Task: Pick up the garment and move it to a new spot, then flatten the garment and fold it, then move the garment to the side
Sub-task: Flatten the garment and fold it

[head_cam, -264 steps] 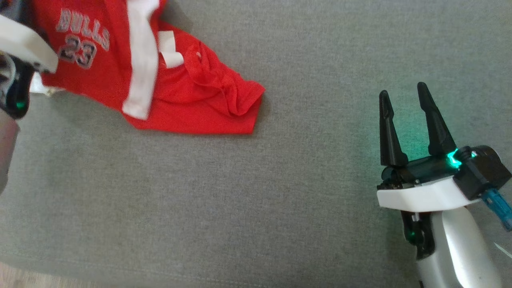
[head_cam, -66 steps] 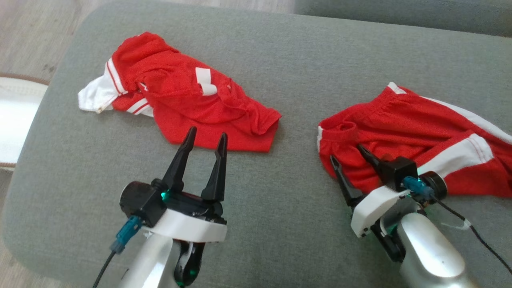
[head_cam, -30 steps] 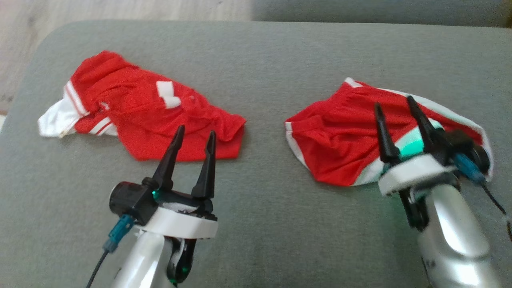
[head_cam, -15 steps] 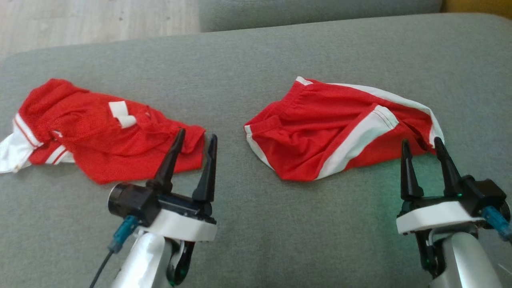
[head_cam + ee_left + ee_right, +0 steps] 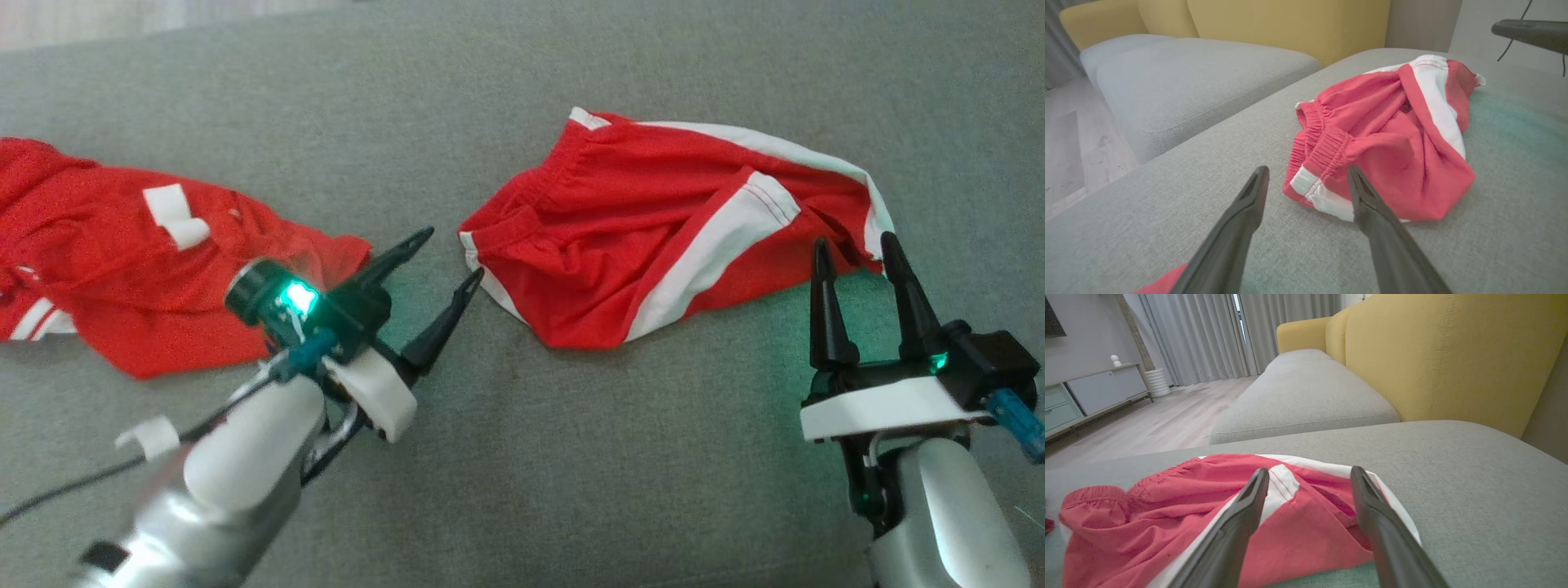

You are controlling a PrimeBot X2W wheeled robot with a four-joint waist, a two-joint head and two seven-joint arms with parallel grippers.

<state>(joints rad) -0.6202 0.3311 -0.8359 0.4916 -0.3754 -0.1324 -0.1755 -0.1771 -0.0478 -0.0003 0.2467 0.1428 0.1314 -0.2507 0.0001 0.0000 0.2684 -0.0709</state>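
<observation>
With the red shorts [image 5: 653, 237] lying rumpled on the grey cushion [image 5: 571, 457], the left gripper [image 5: 453, 255] and right gripper [image 5: 853, 242] are hovering open at opposite ends, needing firm, level bites before lifting together, though the right-hand folds are hard to read.

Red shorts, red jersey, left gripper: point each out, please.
red shorts [image 5: 604, 237], head view, red panel left of the white stripe
red jersey [image 5: 122, 278], head view, red cloth below the white patch
left gripper [image 5: 454, 252], head view, midway between its open fingertips

Shorts [image 5: 620, 245] are showing red with white stripes and trim. Jersey [image 5: 106, 261] is showing red with white patches; cushion [image 5: 571, 474] is showing grey.
</observation>
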